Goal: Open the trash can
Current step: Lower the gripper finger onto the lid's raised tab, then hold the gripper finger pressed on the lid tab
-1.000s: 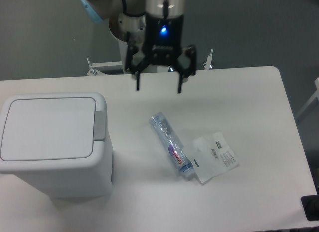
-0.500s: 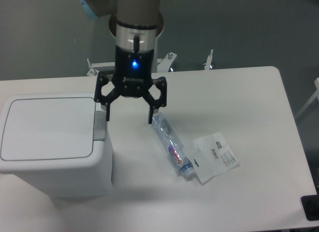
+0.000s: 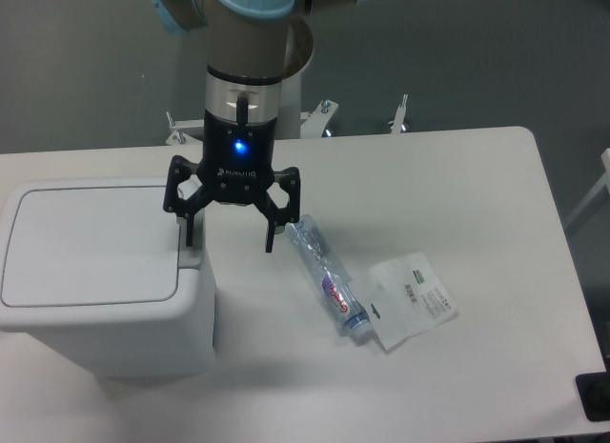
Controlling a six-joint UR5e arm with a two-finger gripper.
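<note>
Jaws spread wide, holding nothing — gripper [image 3: 230,241] hangs over right edge of trash can [image 3: 100,276] at counter's left, one finger approx. above grey push-button strip [image 3: 191,238], lid shut.

Even, cool overhead light; soft shadows; slightly soft, perhaps low-resolution picture; no glare.
</note>
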